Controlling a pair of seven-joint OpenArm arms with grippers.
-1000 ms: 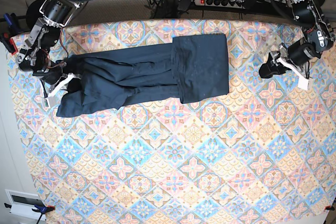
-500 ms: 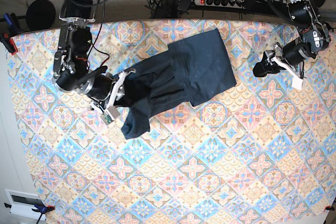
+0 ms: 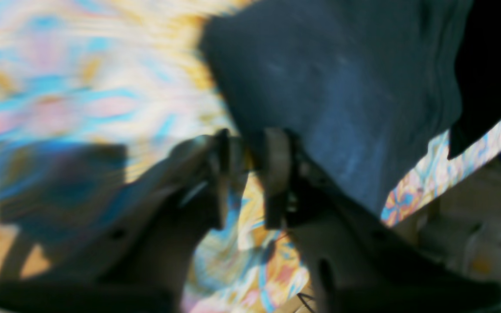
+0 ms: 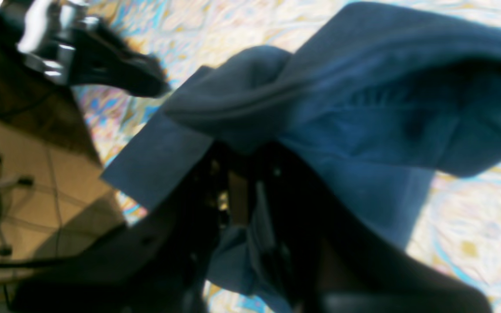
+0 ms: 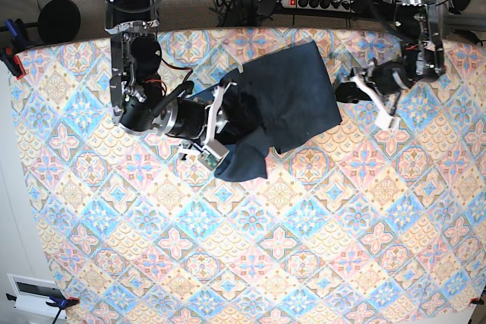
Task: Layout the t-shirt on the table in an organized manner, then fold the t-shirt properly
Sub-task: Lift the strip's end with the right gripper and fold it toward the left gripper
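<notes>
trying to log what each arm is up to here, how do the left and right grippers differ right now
The right gripper is shut on the t-shirt, with cloth bunched up over it; the left gripper holds nothing, though its jaws stand close together. The right gripper sits over the table at the shirt's bunched end; the left gripper hovers just beside the shirt's flat edge. Both are near the shirt.

- The right gripper [image 5: 215,123], clamped on the t-shirt [image 5: 282,96], has carried its end from the table's [image 5: 304,225] left edge toward the middle.
- The t-shirt, earlier stretched in a long band, is now bunched, one end hanging below the gripper.
- The left gripper [image 5: 363,90] has moved in beside the t-shirt's right edge, its jaws narrower than before.
</notes>
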